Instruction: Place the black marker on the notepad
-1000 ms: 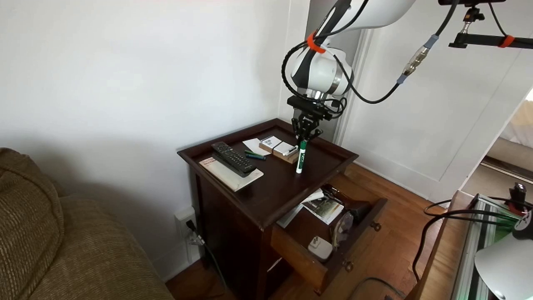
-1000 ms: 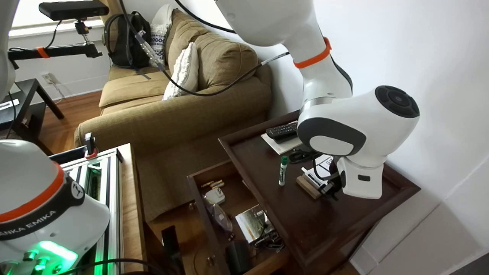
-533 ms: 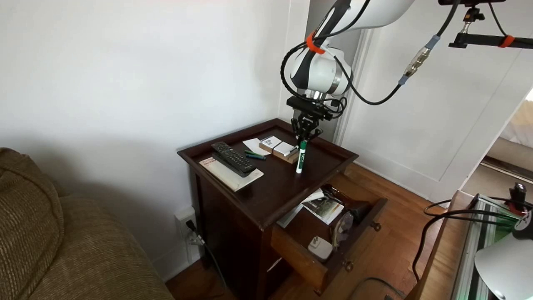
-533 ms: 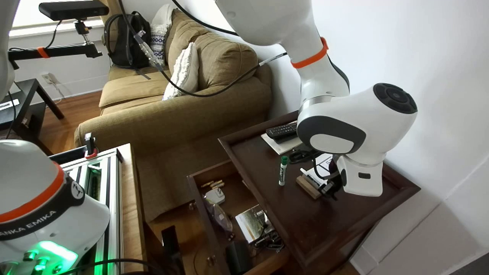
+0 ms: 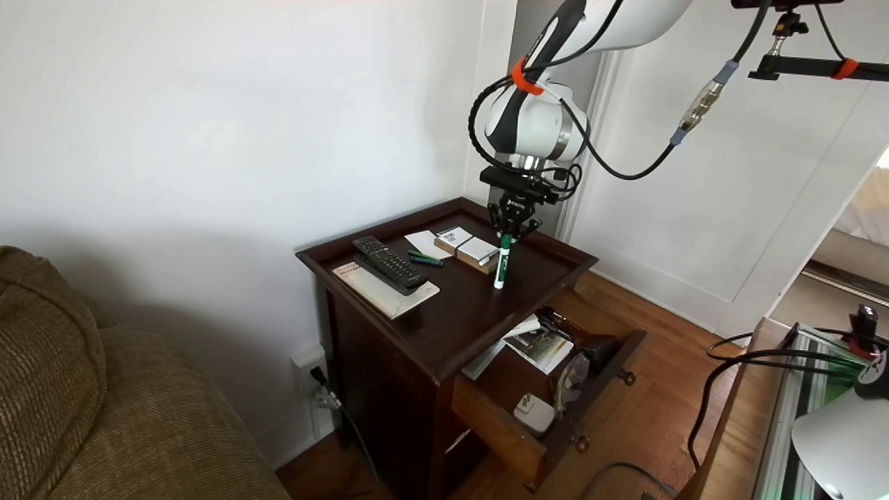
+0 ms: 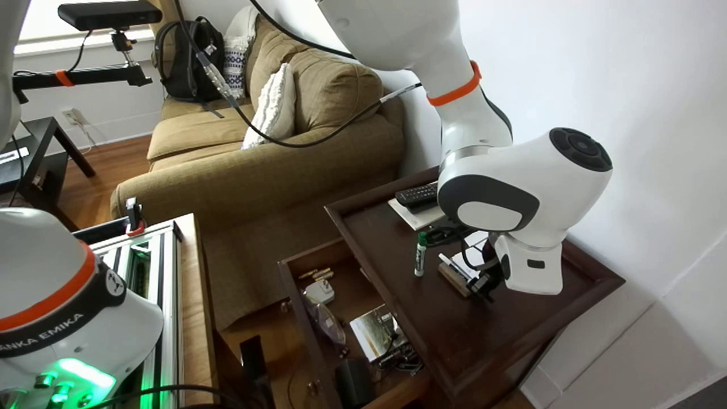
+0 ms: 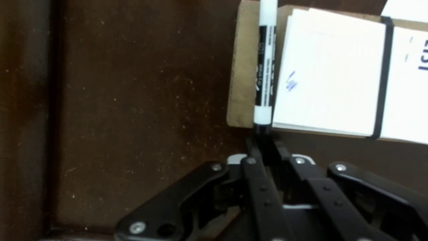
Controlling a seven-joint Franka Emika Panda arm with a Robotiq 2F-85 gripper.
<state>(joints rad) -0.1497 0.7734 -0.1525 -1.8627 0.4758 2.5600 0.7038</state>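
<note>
The dark wood nightstand [image 5: 451, 316] had the arm [image 5: 538, 128] hanging over its top in both exterior views, with the drawer [image 5: 496, 425] pulled out below. The gripper [image 7: 266, 147] was right by the notepad [image 7: 331, 77], clenched on the dark end of the black marker [image 7: 265, 67], whose body ran lengthwise over the notepad's bare brown strip [image 7: 242, 83], just beside its white sheets [image 7: 331, 97]. I'd call it nearly finished: pickup done, lined up over the notepad, with 3 small moves left, any last lowering, letting go and backing off. Couldn't honestly tell from the wrist view whether the black marker touched the brown strip or floated a bit above. Looks-wise it was slim and straight: white toward the far end, black label with a white stripe and lettering, white collar, then more black, mostly lost in the gripper.
</note>
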